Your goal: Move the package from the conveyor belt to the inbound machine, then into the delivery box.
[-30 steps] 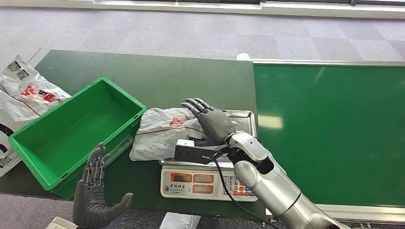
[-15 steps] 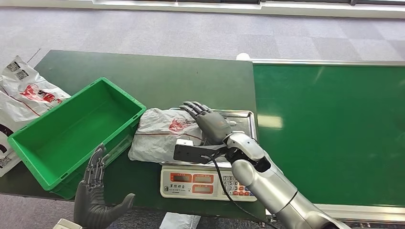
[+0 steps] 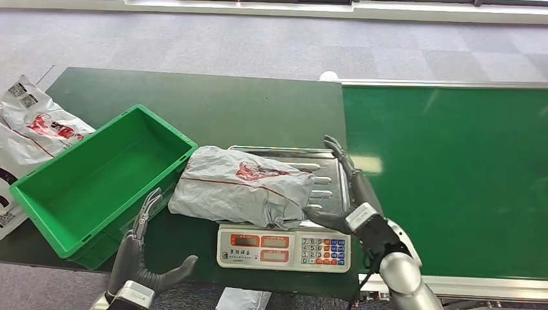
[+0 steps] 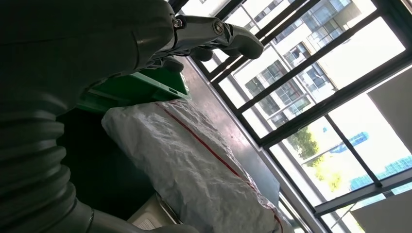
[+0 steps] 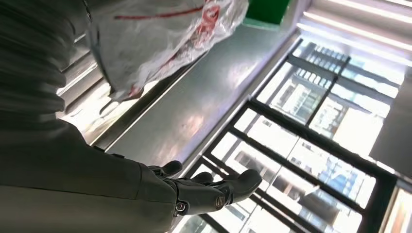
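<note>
The package (image 3: 242, 184), a crumpled grey-white bag with red print, lies on the steel tray (image 3: 331, 163) of the scale (image 3: 284, 245), its left end hanging over the tray's edge. My right hand (image 3: 346, 187) stands open just right of the package, fingers stretched away from me, thumb near the package's corner. My left hand (image 3: 139, 248) is open at the table's front edge, below the green box (image 3: 169, 128). The left wrist view has the package (image 4: 194, 165) ahead of my open left hand (image 4: 214, 36). The right wrist view has the package (image 5: 160, 34) beyond my open right hand (image 5: 204, 191).
The green box is empty and sits tilted at the left of the dark table (image 3: 245, 110). More printed bags (image 3: 32, 123) lie past the table's left edge. The green conveyor belt (image 3: 452, 174) runs along the right, with nothing on it.
My right hand has come off the package and drawn back to the scale's right side. The package now lies uncovered and slightly farther left on the tray. My left hand has risen slightly.
</note>
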`<state>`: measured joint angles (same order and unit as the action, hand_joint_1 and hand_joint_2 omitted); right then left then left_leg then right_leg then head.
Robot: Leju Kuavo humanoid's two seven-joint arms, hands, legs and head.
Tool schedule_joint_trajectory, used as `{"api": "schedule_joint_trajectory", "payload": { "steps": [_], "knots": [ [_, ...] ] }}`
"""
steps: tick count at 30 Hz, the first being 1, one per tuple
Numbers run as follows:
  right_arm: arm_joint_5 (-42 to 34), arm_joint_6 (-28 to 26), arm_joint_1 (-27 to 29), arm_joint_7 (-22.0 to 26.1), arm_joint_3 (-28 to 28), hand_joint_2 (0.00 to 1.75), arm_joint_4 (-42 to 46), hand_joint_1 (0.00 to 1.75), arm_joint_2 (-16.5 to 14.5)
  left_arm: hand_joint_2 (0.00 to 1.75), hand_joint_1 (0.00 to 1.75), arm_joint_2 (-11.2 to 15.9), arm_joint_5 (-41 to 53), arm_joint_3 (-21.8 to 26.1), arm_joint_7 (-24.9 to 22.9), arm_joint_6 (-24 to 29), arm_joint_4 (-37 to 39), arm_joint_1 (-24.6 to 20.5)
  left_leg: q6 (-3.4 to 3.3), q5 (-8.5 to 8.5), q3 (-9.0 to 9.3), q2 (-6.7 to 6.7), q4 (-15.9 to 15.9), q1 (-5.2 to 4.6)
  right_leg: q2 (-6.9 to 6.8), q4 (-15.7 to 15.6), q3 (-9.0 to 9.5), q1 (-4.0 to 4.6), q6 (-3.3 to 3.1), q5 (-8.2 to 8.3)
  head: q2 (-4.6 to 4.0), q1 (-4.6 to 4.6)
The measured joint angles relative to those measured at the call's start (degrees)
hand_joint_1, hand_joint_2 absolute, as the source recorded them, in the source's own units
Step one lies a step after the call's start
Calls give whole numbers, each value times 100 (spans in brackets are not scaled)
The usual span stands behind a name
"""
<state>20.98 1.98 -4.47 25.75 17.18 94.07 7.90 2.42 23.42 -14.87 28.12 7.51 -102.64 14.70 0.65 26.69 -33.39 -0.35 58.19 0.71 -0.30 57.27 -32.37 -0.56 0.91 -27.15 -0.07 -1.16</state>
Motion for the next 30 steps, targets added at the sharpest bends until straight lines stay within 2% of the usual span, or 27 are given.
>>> {"api": "schedule_joint_trajectory", "payload": {
  "steps": [2,5,10,12,14,16,17,23,26,30],
  "knots": [
    [-228,-89,281,166,-345,175,166,0,37,175,0,9,118,-7,-80,-33,50,-89,0,0,2,2,0,0,1,0,-2,0,0,0,0,0],
    [-684,-542,667,535,-756,175,373,0,42,175,0,15,430,-53,-312,-39,140,-277,0,0,2,1,0,0,-1,0,2,0,0,1,0,0],
    [-1014,-1132,1044,808,-1123,175,632,0,18,175,0,17,702,-126,-519,18,255,-511,0,-1,6,20,0,0,23,3,0,0,-4,5,0,0],
    [-1265,-1810,1161,1038,-1219,175,751,0,-66,175,0,19,947,-179,-693,106,301,-609,0,-1,7,17,0,0,18,2,-3,0,-3,4,0,0],
    [-1628,-2857,1293,1289,-1286,175,921,0,-161,175,0,22,1315,-284,-990,210,395,-797,0,-2,6,6,0,0,5,2,-4,0,-4,3,0,0],
    [-1840,-3703,1439,1397,-1255,175,1094,0,-187,175,0,23,1647,-420,-1316,270,554,-1126,1,-4,3,2,-1,0,-1,4,0,0,-5,4,0,0],
    [-1870,-3931,1505,1413,-1213,175,1166,0,-187,175,0,22,1766,-492,-1452,280,654,-1320,2,-4,3,5,-1,0,2,5,1,0,-7,6,0,0],
    [-2012,-4172,1604,1435,-857,175,1331,0,-173,175,0,-123,2365,-880,-2304,145,1323,-2489,1,-19,2,19,-1,0,16,5,-3,0,-8,22,0,0],
    [-2041,-4176,1501,1435,-685,175,1331,0,-171,175,0,-357,2675,-1098,-2693,30,1871,-3097,-1,-31,-3,14,0,-2,15,5,-5,-3,0,35,0,0],
    [-2031,-4178,1378,1435,-472,175,1326,0,-171,175,0,-700,2948,-1357,-2942,42,2630,-3701,-2,-33,-3,14,0,-5,16,5,-6,-6,2,41,0,0]
  ]
}}
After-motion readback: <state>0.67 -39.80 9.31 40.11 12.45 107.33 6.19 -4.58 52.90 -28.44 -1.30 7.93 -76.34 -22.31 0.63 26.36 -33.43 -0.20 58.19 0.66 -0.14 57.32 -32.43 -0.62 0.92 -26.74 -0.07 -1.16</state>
